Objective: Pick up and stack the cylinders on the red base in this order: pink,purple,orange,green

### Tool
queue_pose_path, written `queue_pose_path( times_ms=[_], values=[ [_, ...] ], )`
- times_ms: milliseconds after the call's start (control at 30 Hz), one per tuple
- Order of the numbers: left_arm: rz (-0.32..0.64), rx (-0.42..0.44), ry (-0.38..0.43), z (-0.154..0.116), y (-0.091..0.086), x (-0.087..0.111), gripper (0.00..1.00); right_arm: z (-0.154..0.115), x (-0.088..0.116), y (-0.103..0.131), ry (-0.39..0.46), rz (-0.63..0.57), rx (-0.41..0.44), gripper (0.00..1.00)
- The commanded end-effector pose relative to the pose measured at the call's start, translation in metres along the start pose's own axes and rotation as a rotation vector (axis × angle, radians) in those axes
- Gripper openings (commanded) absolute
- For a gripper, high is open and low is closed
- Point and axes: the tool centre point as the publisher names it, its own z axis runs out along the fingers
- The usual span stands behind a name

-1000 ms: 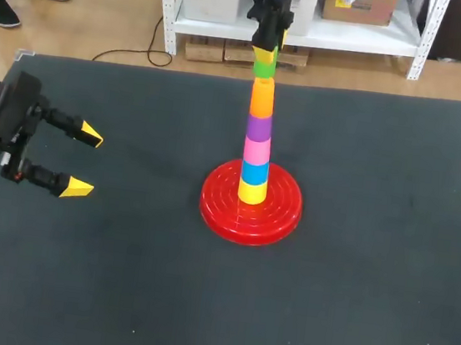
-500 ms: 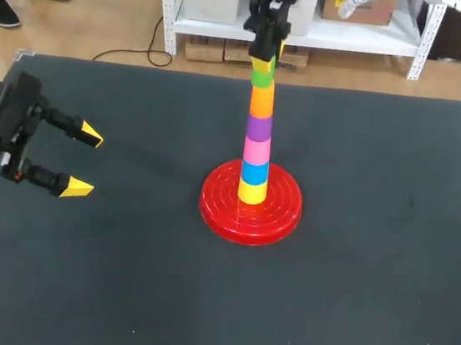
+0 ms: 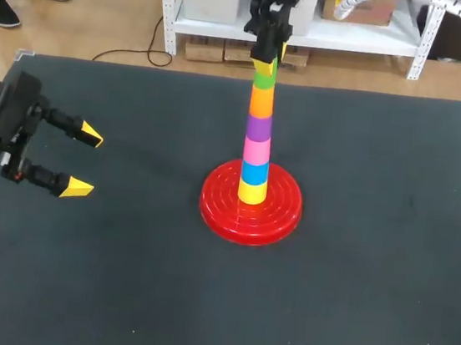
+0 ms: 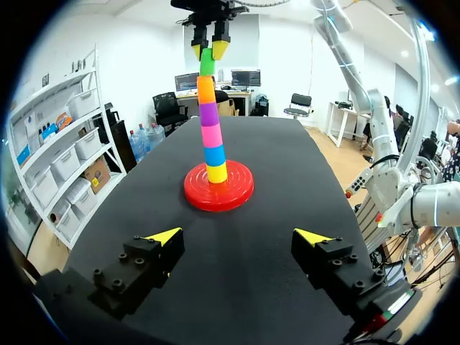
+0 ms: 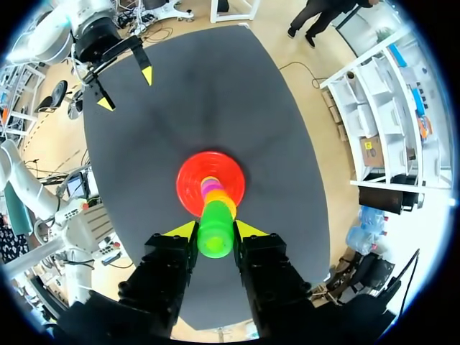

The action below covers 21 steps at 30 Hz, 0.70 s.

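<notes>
Aloft, green cylinder (image 5: 215, 233) (short, glossy), standing upright

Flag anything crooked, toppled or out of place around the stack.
Nothing stands out. The stack rises straight from the red base, with the green cylinder on top in the right gripper; the left gripper is open, well clear.

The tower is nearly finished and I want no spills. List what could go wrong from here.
1. The right gripper is shut on the green cylinder atop a tall, narrow stack. Any sideways drag as it opens or lifts could topple it off the red base.
2. In the left wrist view the green cylinder seems to lean slightly over the orange cylinder. If not fully seated, it may fall on release.
</notes>
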Motion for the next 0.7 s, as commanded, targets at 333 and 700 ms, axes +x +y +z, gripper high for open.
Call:
queue_pose_path(
  times_ms=[333, 700],
  values=[
    [0.003, -0.003, -0.004, 0.0005, -0.0006, 0.0015, 1.0, -0.0012, -0.0071, -0.0088, 0.008, 0.005, -0.018, 0.0],
    [0.003, -0.003, -0.004, 0.0005, -0.0006, 0.0015, 1.0, 0.0063, -0.0026, -0.0092, 0.024, 0.013, -0.041, 0.0]
  ],
)
